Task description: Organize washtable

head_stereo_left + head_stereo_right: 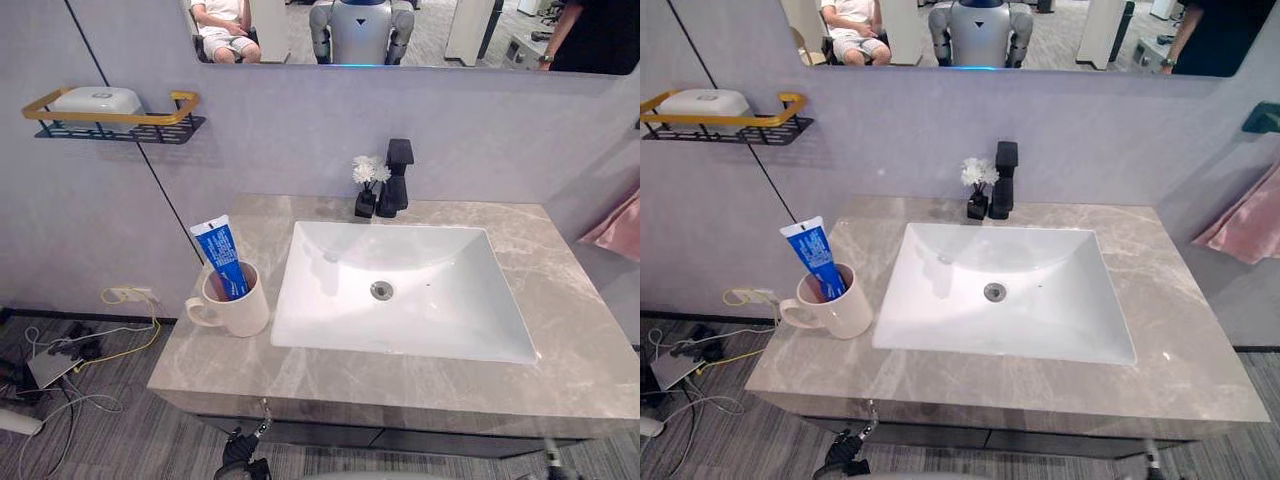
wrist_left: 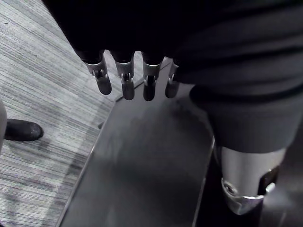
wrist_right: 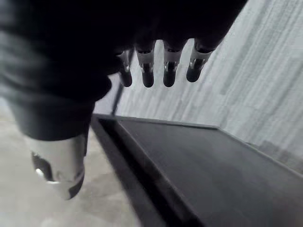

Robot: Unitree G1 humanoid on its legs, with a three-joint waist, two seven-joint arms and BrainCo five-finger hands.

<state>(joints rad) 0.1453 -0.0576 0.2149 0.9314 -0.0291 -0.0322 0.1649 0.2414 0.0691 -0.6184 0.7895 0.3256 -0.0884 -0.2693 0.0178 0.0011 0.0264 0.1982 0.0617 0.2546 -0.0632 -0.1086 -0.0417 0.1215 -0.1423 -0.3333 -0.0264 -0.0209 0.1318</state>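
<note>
toothpaste tube [image 1: 222, 258] standing in mug [image 1: 238, 305], counter's [image 1: 560, 330] left side beside sink [image 1: 400, 290] | left hand [image 2: 124, 82] and right hand [image 3: 147, 71] low by cabinet [image 3: 199, 165], fingers straight, empty | tube likely light, soft, slick: pinch its upper half; mug ceramic, heavier, breakable: take handle

Both robot hands hang open, low and close to the body.

The left hand [image 2: 124, 84] holds its fingers straight in a neat row, dark tips level, thumb set well apart. The right hand [image 3: 169, 72] has the same relaxed pose, fingers straight, thumb off to one side. Seen from the head, the left hand peeks in at about 7 o'clock.
</note>
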